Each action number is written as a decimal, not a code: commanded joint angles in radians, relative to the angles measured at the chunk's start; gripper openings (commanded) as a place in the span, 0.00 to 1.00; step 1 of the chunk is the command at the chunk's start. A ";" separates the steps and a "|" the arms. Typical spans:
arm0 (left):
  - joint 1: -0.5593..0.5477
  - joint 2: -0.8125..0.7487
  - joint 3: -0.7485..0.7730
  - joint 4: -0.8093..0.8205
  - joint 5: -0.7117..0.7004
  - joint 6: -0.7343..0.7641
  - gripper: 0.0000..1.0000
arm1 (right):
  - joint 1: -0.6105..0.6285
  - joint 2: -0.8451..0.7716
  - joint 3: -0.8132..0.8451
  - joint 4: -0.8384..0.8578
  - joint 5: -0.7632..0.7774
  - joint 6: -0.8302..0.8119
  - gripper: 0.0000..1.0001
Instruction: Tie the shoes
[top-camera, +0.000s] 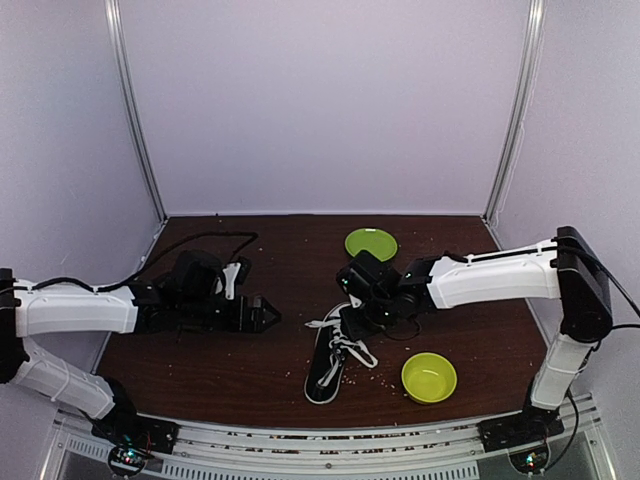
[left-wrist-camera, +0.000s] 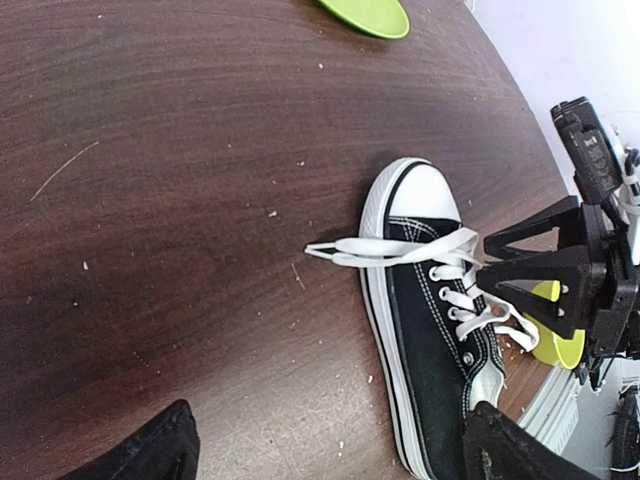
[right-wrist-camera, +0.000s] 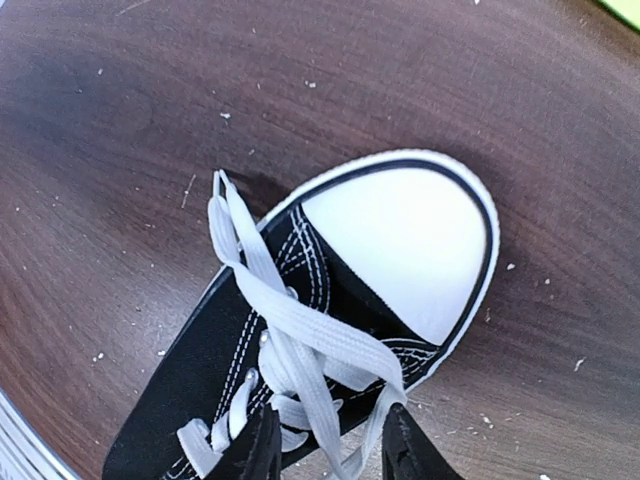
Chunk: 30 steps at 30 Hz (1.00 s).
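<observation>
A black canvas shoe (top-camera: 326, 368) with a white toe cap lies on the dark wood table (top-camera: 240, 370), toe pointing away from the arm bases. Its white laces (right-wrist-camera: 300, 335) are loose; two strands cross over the tongue, and a loop end reaches off the shoe's left side (left-wrist-camera: 335, 250). My right gripper (right-wrist-camera: 330, 455) hovers over the lacing with its fingers (right-wrist-camera: 258, 450) apart, and lace strands run between them without being pinched. It also shows in the left wrist view (left-wrist-camera: 488, 266). My left gripper (top-camera: 274, 316) is wide open left of the shoe (left-wrist-camera: 440, 340), holding nothing.
A green plate (top-camera: 371, 243) lies behind the shoe at the table's far side. A green bowl (top-camera: 429, 377) stands right of the shoe near the front edge. Small crumbs are scattered over the wood. A black cable (top-camera: 200, 240) runs at back left.
</observation>
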 joint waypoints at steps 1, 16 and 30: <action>-0.005 -0.019 -0.014 0.004 -0.020 -0.011 0.94 | -0.009 0.022 0.025 0.031 -0.040 -0.013 0.33; -0.050 0.092 0.186 -0.095 -0.030 0.168 0.94 | -0.010 -0.321 -0.156 -0.037 0.083 0.070 0.00; -0.249 0.522 0.637 -0.349 -0.191 0.331 0.76 | -0.008 -0.654 -0.556 0.051 0.174 0.349 0.04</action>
